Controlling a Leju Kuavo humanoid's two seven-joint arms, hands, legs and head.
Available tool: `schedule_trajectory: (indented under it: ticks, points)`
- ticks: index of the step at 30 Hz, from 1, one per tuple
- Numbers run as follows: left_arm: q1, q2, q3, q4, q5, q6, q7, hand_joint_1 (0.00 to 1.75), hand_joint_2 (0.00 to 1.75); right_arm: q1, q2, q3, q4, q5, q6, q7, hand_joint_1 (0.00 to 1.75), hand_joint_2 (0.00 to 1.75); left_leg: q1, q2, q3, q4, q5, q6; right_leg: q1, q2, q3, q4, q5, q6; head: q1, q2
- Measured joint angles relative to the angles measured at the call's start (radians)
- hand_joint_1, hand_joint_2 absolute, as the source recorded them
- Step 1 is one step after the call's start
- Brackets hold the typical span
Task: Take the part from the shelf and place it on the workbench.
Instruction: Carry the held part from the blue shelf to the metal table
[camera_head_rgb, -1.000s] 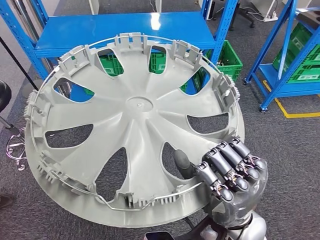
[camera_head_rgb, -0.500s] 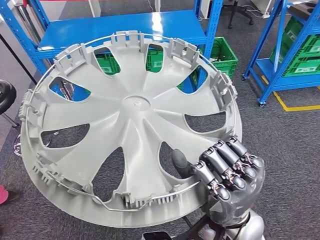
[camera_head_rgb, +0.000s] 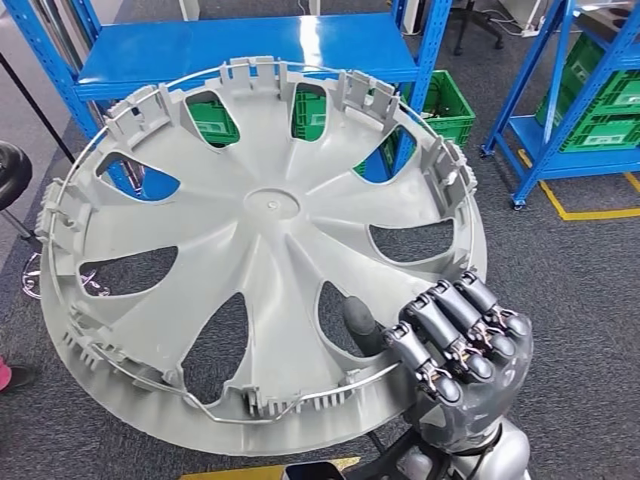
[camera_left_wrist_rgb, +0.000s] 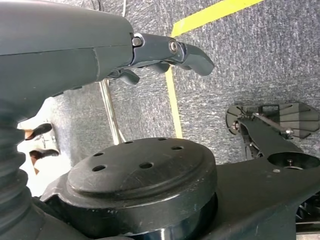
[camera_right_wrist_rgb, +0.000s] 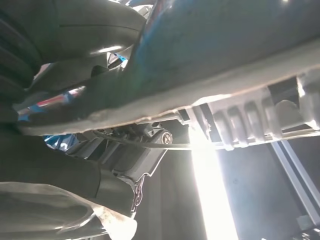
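Note:
The part is a large grey plastic wheel cover (camera_head_rgb: 264, 230) with a wire ring round its rim, seen from its inner side and tilted in front of me in the head view. My right hand (camera_head_rgb: 460, 350) grips its lower right rim, with the thumb (camera_head_rgb: 362, 320) on the inner face and the fingers wrapped over the edge. The right wrist view shows the cover's ribbed rim (camera_right_wrist_rgb: 245, 75) close against that hand (camera_right_wrist_rgb: 56, 100). My left hand (camera_left_wrist_rgb: 113, 45) hangs over the carpet with its fingers stretched out and nothing in them.
A blue shelf (camera_head_rgb: 249, 45) stands behind the cover, with a green crate (camera_head_rgb: 453, 105) under it. A second blue rack (camera_head_rgb: 558, 100) with green crates (camera_head_rgb: 611, 110) is at the right, by a yellow floor line (camera_head_rgb: 596, 212). A black stool (camera_head_rgb: 11, 175) is at the left.
The whole picture has shifted a little: the shelf sits higher and a yellow line shows at the bottom edge. The wheel cover stays in my right hand's grip.

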Motion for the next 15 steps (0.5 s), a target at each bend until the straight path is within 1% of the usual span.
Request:
schedule_trajectory:
  ticks: [1,2,3,4,5,7,8,9,10,12,13,14,15]
  points:
    - [-0.001,0.0,-0.002,0.0,0.0,-0.001,0.0,0.0,1.75,-0.001,0.0,0.001,0.0,0.0,0.0,0.004,1.75,1.75,0.001,0.0,0.0,0.002,0.0,-0.002,-0.004,-0.001,0.028,-0.055,0.037,0.003,0.0,0.0]
    - [-0.002,0.0,-0.005,0.0,0.0,-0.001,0.0,0.0,1.75,-0.002,0.0,0.004,0.0,0.0,0.0,0.008,1.75,1.75,0.002,0.0,0.0,0.004,0.0,-0.005,-0.006,-0.006,0.063,-0.125,0.069,0.005,0.0,0.0]
    - [-0.002,0.001,-0.007,0.0,0.0,-0.001,0.0,0.0,1.75,-0.004,0.0,0.007,0.0,0.001,0.0,0.012,1.75,1.75,0.001,0.0,-0.001,0.008,0.0,-0.01,-0.006,-0.01,0.094,-0.189,0.091,0.005,0.001,0.0]
    - [-0.003,0.001,-0.009,0.0,0.0,-0.002,0.0,0.0,1.75,-0.007,-0.001,0.009,0.001,0.001,0.0,0.016,1.75,1.75,-0.001,0.0,-0.005,0.012,0.0,-0.016,-0.005,-0.014,0.115,-0.233,0.101,0.002,0.0,0.0]
    - [-0.003,0.002,-0.011,0.0,0.0,-0.002,0.0,0.0,1.75,-0.008,-0.002,0.011,0.001,0.002,0.0,0.019,1.75,1.75,-0.003,0.001,-0.009,0.015,0.001,-0.022,-0.003,-0.015,0.123,-0.252,0.099,-0.003,0.0,0.0]
    - [-0.004,0.003,-0.012,0.0,0.001,-0.001,0.0,0.0,1.75,-0.009,-0.003,0.013,0.002,0.002,0.0,0.023,1.75,1.75,-0.004,0.006,-0.015,0.016,0.006,-0.034,-0.002,-0.008,0.121,-0.257,0.1,-0.019,-0.001,0.0]
    - [-0.004,0.004,-0.012,0.0,0.001,-0.001,0.0,0.0,1.75,-0.009,-0.003,0.014,0.002,0.002,0.0,0.024,1.75,1.75,-0.003,0.007,-0.017,0.019,0.001,-0.039,-0.003,-0.004,0.119,-0.258,0.103,-0.026,-0.001,0.0]
    - [-0.005,0.004,-0.012,0.0,0.001,-0.001,0.0,0.0,1.75,-0.009,-0.003,0.015,0.002,0.002,0.0,0.025,1.75,1.75,-0.003,0.006,-0.022,0.035,-0.013,-0.043,-0.004,-0.002,0.117,-0.259,0.107,-0.033,-0.003,0.0]
    - [-0.006,0.005,-0.013,0.0,0.002,-0.001,0.0,0.0,1.75,-0.009,-0.003,0.015,0.002,0.002,0.0,0.025,1.75,1.75,-0.003,0.005,-0.034,0.069,-0.039,-0.046,-0.005,0.0,0.116,-0.261,0.111,-0.039,-0.004,0.0]
    - [-0.01,0.006,-0.013,0.0,0.003,-0.003,0.0,0.0,1.75,-0.009,-0.003,0.016,0.003,0.002,0.0,0.027,1.75,1.75,-0.005,0.0,-0.075,0.192,-0.109,-0.05,-0.003,0.006,0.113,-0.261,0.115,-0.047,-0.007,0.0]
    - [-0.012,0.007,-0.013,0.0,0.004,-0.003,0.0,0.0,1.75,-0.009,-0.003,0.016,0.003,0.002,0.0,0.028,1.75,1.75,-0.007,-0.001,-0.091,0.251,-0.134,-0.049,-0.001,0.011,0.111,-0.261,0.116,-0.049,-0.007,0.0]
    - [-0.014,0.008,-0.013,0.0,0.005,-0.004,0.0,0.0,1.75,-0.009,-0.004,0.016,0.003,0.002,0.0,0.029,1.75,1.75,-0.01,-0.001,-0.095,0.285,-0.143,-0.047,0.002,0.018,0.11,-0.26,0.118,-0.051,-0.007,0.0]
    - [-0.014,0.008,-0.014,0.0,0.005,-0.004,0.0,0.0,1.75,-0.01,-0.005,0.017,0.003,0.002,0.0,0.031,1.75,1.75,-0.011,-0.002,-0.084,0.282,-0.131,-0.043,0.004,0.027,0.11,-0.26,0.12,-0.052,-0.007,0.0]
